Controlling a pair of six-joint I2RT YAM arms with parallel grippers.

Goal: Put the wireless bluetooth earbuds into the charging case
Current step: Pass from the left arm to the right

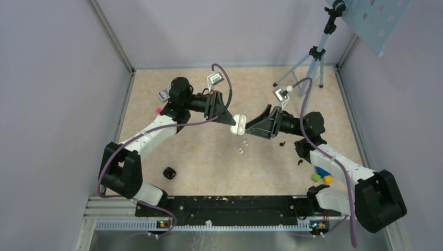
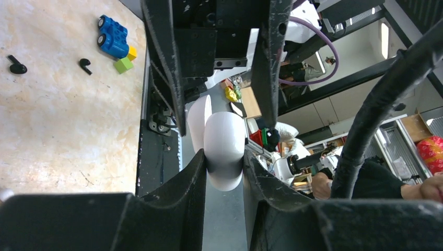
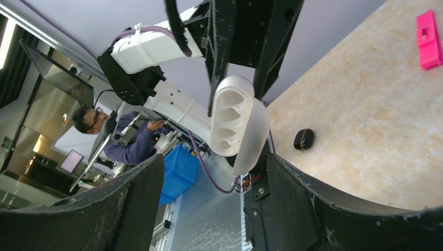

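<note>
My left gripper (image 1: 233, 121) is shut on the white charging case (image 1: 239, 124) and holds it above the middle of the table. In the left wrist view the case (image 2: 224, 149) is pinched between both fingers. The right wrist view shows the case (image 3: 237, 123) with its lid open and its wells empty. My right gripper (image 1: 251, 127) stands open just right of the case, touching nothing; its jaws (image 3: 215, 164) are wide apart. Two white earbuds (image 1: 245, 141) (image 1: 241, 151) lie on the table below the case. Two black earbuds (image 1: 282, 143) (image 1: 300, 162) lie to the right.
A black case (image 1: 168, 173) sits at the front left, also seen from the right wrist as the black case (image 3: 303, 139). A pink block (image 1: 158, 110) lies at the left, coloured blocks (image 1: 321, 175) by the right arm's base. A tripod (image 1: 313, 63) stands back right.
</note>
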